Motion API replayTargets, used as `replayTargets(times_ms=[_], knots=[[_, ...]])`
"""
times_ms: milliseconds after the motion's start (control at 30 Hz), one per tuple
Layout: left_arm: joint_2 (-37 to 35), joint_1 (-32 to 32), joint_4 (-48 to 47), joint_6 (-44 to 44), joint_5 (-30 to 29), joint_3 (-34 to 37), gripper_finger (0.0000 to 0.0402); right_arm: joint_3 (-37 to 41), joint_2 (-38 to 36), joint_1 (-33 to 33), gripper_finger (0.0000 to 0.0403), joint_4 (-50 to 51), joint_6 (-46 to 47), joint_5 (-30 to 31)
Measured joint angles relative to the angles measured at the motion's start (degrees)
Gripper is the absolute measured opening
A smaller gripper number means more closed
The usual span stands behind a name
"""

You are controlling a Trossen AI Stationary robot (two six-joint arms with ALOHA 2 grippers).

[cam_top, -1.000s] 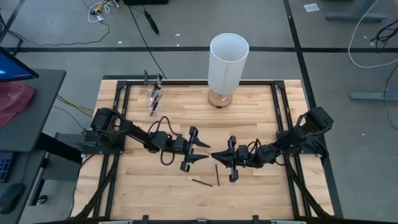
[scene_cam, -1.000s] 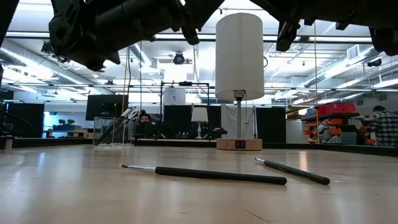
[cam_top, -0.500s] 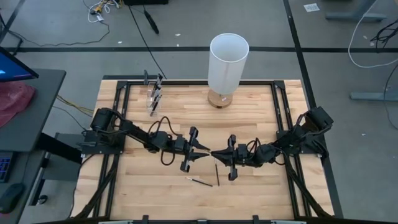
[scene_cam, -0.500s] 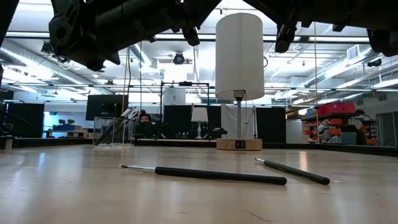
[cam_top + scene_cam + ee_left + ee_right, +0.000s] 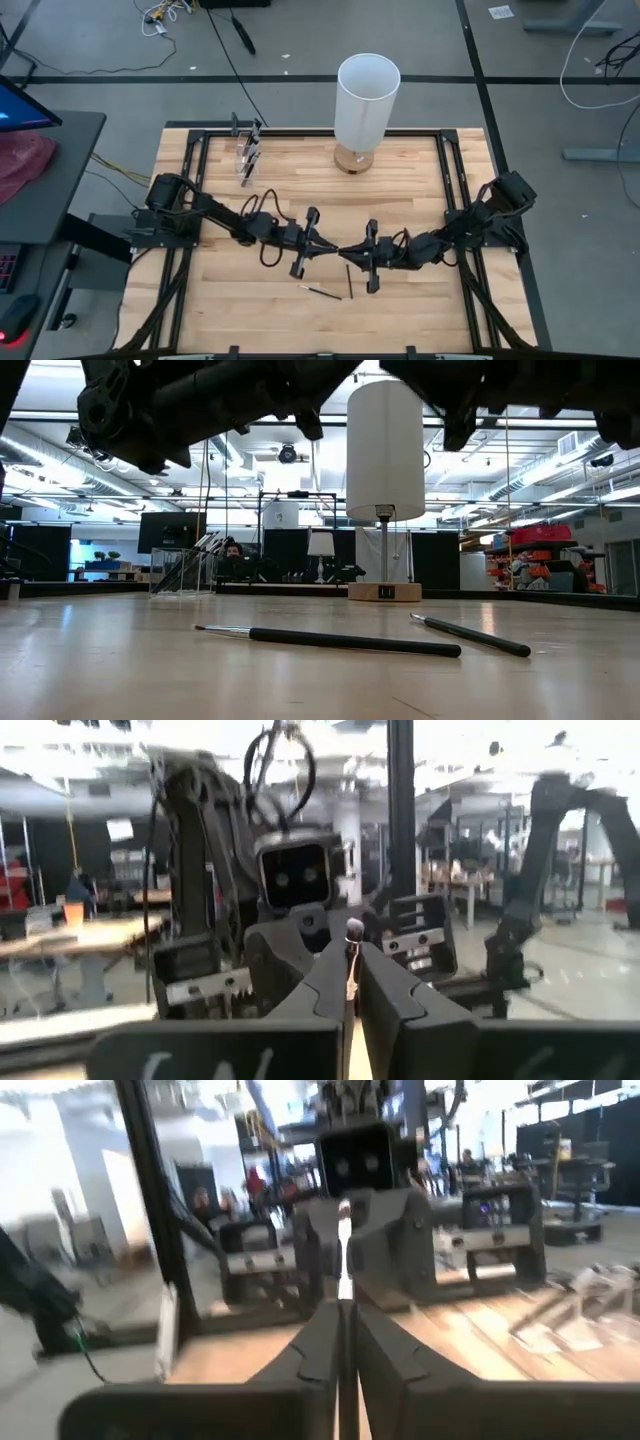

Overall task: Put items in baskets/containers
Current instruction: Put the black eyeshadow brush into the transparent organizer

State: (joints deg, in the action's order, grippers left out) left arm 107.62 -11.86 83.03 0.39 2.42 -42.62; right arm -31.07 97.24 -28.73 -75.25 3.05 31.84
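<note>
The two arms meet tip to tip over the middle of the counter. The left gripper point(image 5: 329, 246) has its jaws closed on a thin brush point(image 5: 351, 952), which stands up between them in the left wrist view with its small tip just above them. The right gripper point(image 5: 347, 251) faces it head on, so close that the two grippers all but touch. In the right wrist view the same brush point(image 5: 343, 1245) shows as a pale thin line between the two grippers. Whether the right gripper is gripping it or has let go I cannot tell.

Two more dark-handled brushes lie flat on the counter, between the grippers and the front edge. One brush point(image 5: 323, 292) lies roughly along that edge. The other brush point(image 5: 349, 280) lies just beside it, pointing from front to back, almost under the right gripper. Neither touches a gripper.

The clear cup point(image 5: 247, 152) stands near the back left corner, well apart from both grippers. Several brushes lean inside it. A white-shaded lamp point(image 5: 367, 95) stands at the middle of the back edge, to the right of the cup.
</note>
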Motion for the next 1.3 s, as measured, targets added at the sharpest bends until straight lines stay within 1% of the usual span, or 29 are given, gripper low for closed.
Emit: replayTargets(times_ms=[67, 133, 200, 267, 333, 433, 500, 567, 633, 667, 733, 833, 933, 967, 1000, 1133, 1200, 1300], knots=[[-1.3, 0.1, -3.6, 0.3, -0.3, 0.4, 0.001, 0.0, -0.3, 0.2, 0.0048, 2.6, -0.5, 0.7], [-4.4, 0.2, -8.5, 0.6, -1.0, 1.4, 0.001, 0.0, -2.2, 0.2, 0.0069, 6.4, -0.1, 2.4], [-8.8, 0.2, -15.2, 1.7, -3.4, 2.8, 0.001, 0.0, -5.1, 0.2, 0.009, 11.6, 1.1, 4.5], [-14.2, 0.1, -23.9, 3.0, -7.0, 4.0, 0.001, 0.0, -7.9, 0.2, 0.011, 18.8, 2.5, 5.8], [-20.7, 0.1, -35.4, 3.6, -11.6, 4.3, 0.0011, 0.0, -10.6, 0.2, 0.0127, 25.4, 3.9, 7.2], [-30.4, 0.2, -55.5, 3.2, -20.6, 4.2, 0.0011, 0.0, -12.6, 0.5, 0.0147, 31.7, 6.4, 8.7], [-36.1, 0.5, -68.1, 1.7, -27.3, 3.7, 0.001, 0.1, -12.5, 0.9, 0.0155, 33.6, 7.9, 9.3], [-41.8, 1.7, -80.2, -1.5, -32.7, 2.9, 0.001, 0.0, -11.7, 1.6, 0.0159, 33.6, 8.7, 9.4], [-46.8, 4.2, -92.0, -5.2, -34.8, 1.5, 0.0011, 0.0, -10.4, 2.3, 0.016, 33.5, 9.3, 9.5], [-48.8, 6.0, -97.6, -7.0, -35.3, 0.7, 0.0011, 0.1, -9.9, 2.7, 0.0159, 33.6, 9.7, 9.5], [-52.0, 10.0, -105.8, -9.0, -36.0, -0.9, 0.001, 0.1, -8.6, 3.7, 0.0157, 33.3, 10.9, 9.5], [-55.6, 17.1, -111.4, -8.1, -36.3, -2.8, 0.001, 0.1, -6.6, 5.0, 0.0152, 32.4, 13.0, 9.4], [-56.6, 24.3, -113.4, -5.1, -36.0, -3.7, 0.0011, 0.0, -4.6, 5.7, 0.0149, 29.7, 14.4, 9.5], [-56.6, 26.7, -113.6, -4.2, -35.0, -3.8, 0.0011, 0.0, -4.0, 5.9, 0.0149, 28.8, 14.5, 9.2], [-56.5, 29.1, -113.7, -3.3, -32.8, -3.8, 0.0011, 0.0, -3.5, 5.9, 0.0149, 27.8, 14.5, 9.0], [-54.5, 37.5, -115.2, -2.7, -22.3, -3.8, 0.0011, 0.0, -3.0, 5.9, 0.0149, 25.8, 14.5, 7.2], [-53.0, 40.1, -115.1, -2.3, -19.8, -3.8, 0.0014, 0.0, -3.0, 5.9, 0.0149, 25.2, 14.5, 7.1], [-50.8, 42.4, -115.2, -1.5, -18.0, -3.8, 0.0015, 0.0, -3.0, 5.8, 0.0149, 24.6, 14.5, 6.1]])
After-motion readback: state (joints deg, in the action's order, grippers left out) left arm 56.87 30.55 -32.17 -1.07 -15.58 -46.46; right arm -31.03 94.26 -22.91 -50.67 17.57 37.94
